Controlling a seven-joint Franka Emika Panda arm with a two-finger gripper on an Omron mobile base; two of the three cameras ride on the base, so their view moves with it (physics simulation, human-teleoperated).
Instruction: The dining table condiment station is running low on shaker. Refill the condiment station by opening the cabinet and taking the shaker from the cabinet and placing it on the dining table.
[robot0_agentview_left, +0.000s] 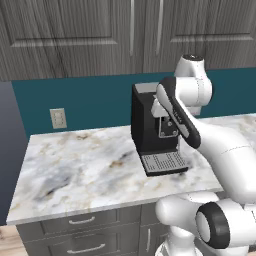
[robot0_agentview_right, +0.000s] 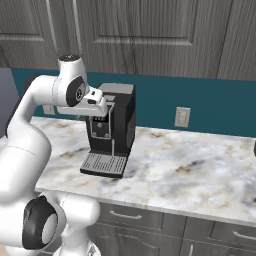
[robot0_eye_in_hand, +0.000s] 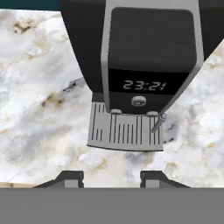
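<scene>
Grey wood-grain wall cabinet with recessed-panel doors (robot0_agentview_left: 90, 30) located above and beyond the hand (robot0_eye_in_hand: 111, 177); both doors shut. Long slim vertical metal bar handles (robot0_agentview_left: 132, 27) noted at the meeting edges of the doors, long axis upright, well above hand level. Hand aimed downward at the white-grey marble table veined in tan (robot0_agentview_left: 85, 165), toward the black coffee machine with grey drip tray (robot0_eye_in_hand: 131, 78), not toward the cabinet. Judged requirement: raise and re-aim the hand upward and forward to reach a bar handle, with the jaws set across the upright bar. Single arm only; no question of nearer side.

Hand state: two dark fingertips (robot0_eye_in_hand: 72, 178) standing well apart in the hand view, nothing between them; judged wide and empty.

Shaker: not sighted; presumed behind the shut cabinet doors, position inside impossible to tell. Appearance therefore unconfirmed.

Cabinet appearance: dark grey streaked grain, raised frame around sunken panels, pale metal handles; teal wall band (robot0_agentview_right: 200, 100) directly beneath, with white wall sockets (robot0_agentview_right: 182, 117).

Progress judged: opening step not yet begun. Risk judged: coffee machine close below the wrist, liable to contact during the upward swing.
</scene>
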